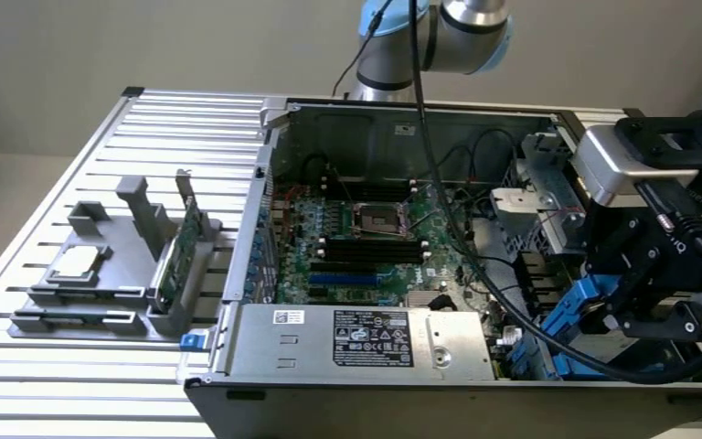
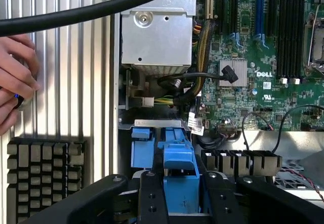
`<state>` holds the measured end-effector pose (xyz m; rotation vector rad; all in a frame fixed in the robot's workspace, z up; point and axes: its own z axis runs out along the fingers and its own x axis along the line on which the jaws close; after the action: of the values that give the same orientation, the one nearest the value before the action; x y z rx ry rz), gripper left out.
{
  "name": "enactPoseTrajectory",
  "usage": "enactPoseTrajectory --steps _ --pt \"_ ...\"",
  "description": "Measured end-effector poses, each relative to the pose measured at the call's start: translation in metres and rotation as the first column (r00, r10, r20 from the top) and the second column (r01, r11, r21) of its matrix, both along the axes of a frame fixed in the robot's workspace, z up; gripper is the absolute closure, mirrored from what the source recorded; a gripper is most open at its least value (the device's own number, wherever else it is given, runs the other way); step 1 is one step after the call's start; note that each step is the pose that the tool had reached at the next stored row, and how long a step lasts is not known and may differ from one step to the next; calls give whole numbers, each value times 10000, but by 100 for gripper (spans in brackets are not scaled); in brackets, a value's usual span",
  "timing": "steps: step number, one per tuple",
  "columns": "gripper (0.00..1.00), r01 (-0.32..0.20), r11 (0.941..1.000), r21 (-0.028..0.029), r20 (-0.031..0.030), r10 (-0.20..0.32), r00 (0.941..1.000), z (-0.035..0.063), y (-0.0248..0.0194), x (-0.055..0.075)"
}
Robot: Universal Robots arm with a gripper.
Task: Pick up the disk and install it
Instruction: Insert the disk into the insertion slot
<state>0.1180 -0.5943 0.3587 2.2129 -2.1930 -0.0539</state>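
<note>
The gripper (image 2: 181, 183) is clamped on the blue carrier frame of the disk (image 2: 179, 155), which is held edge-on inside the open computer case (image 1: 388, 110), at the exterior view's right. Beyond it the motherboard (image 2: 263, 57) is seen, and a hand (image 2: 15, 82) over the slatted table (image 2: 66, 57).

Motherboard brand: white "DELL" lettering (image 2: 267, 74) stood on the green motherboard (image 2: 253, 47), just beside the silver heatsink (image 2: 233, 72)
Power supply label: a black-and-white label (image 1: 373, 337) sat on the power supply (image 1: 449, 352), lower middle of the exterior view; its print was too small to read
Small sticker: a white sticker (image 1: 288, 316) sat at that unit's upper left corner, unreadable
</note>
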Motion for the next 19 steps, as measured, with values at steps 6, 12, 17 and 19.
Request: enactPoseTrajectory --steps 6,12,17,19 --pt "67 -8 10000 1 0 8 10000 -74 -6 -4" --pt "67 -13 10000 -1 0 13 10000 -116 -7 -7" --pt "67 -21 10000 0 0 21 10000 -170 -7 -10" --pt "67 -23 10000 0 0 23 10000 -192 -7 -12"
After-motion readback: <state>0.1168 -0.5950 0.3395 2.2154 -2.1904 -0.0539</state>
